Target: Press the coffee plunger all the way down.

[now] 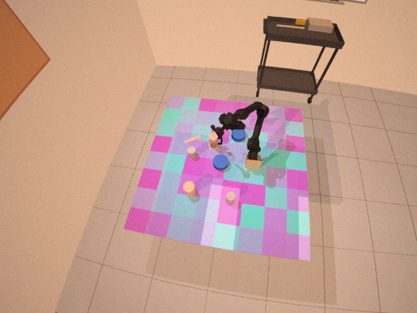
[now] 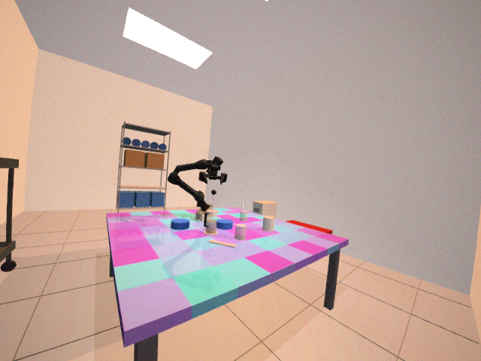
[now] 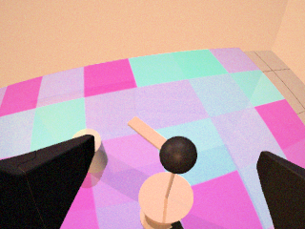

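1. End effector [image 2: 212, 179], black and parallel-jawed, is standing wide open and gripping nothing; in the exterior view it is hanging just above the round black plunger knob [image 2: 213, 192], apart from it.
2. Press [image 1: 213, 140], a pale glass-sided cylinder with a peach lid, is sitting upright on the pink, teal and lilac chequered table [image 2: 155, 303], left of centre in the top view, between two flat blue discs [image 1: 221, 162] and a thin wooden strip [image 1: 193, 139].
3. In the wrist view the knob [image 3: 178, 155] is sitting below centre, a little to the right, with its thin rod running down to the lid [image 3: 166, 197], so the plunger is looking fully raised.
4. Judging the step: centring over the knob, then descending straight along the rod, should be keeping sideways force off the press; any offset push is risking a tip or a slide.
5. Both dark fingers are cut off by the lower frame edges in the wrist view; the press body beneath the lid is mostly hidden, and its small dark handle is blurring into shadow.
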{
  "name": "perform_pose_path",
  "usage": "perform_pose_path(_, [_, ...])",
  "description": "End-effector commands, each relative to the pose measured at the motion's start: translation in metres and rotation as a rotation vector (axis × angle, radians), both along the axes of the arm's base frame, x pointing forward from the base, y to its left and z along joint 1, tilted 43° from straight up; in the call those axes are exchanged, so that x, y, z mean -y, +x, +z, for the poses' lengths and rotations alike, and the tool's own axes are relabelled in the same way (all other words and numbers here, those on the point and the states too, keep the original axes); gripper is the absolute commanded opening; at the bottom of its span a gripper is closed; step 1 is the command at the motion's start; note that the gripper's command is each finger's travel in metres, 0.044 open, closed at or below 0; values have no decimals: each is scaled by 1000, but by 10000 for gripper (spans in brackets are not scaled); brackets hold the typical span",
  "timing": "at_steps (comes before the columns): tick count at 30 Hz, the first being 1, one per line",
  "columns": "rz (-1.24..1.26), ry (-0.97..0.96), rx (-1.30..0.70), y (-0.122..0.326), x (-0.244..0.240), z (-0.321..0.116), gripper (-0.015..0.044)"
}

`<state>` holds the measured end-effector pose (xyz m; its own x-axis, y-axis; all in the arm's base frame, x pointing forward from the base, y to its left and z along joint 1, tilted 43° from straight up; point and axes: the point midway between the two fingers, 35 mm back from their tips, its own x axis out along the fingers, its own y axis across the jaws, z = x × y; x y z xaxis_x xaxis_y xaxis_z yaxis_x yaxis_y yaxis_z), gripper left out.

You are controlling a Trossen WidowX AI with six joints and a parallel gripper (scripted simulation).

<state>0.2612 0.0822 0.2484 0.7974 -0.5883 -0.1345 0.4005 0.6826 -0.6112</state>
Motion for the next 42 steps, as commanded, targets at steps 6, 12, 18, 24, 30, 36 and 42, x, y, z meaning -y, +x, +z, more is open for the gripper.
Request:
perform_pose_path(6, [5, -17, 5, -2, 24, -20, 440])
perform_pose_path(12, [4, -14, 3, 0, 25, -21, 440])
perform_pose_path(18, [1, -8, -4, 8, 29, -24, 440])
perform_pose_path(24, [1, -6, -6, 16, 34, -25, 440])
perform_pose_path(30, [2, -8, -2, 23, 40, -25, 440])
perform_pose_path(36, [5, -15, 7, 30, 47, -24, 440])
perform_pose_path(42, [5, -17, 8, 30, 48, -24, 335])
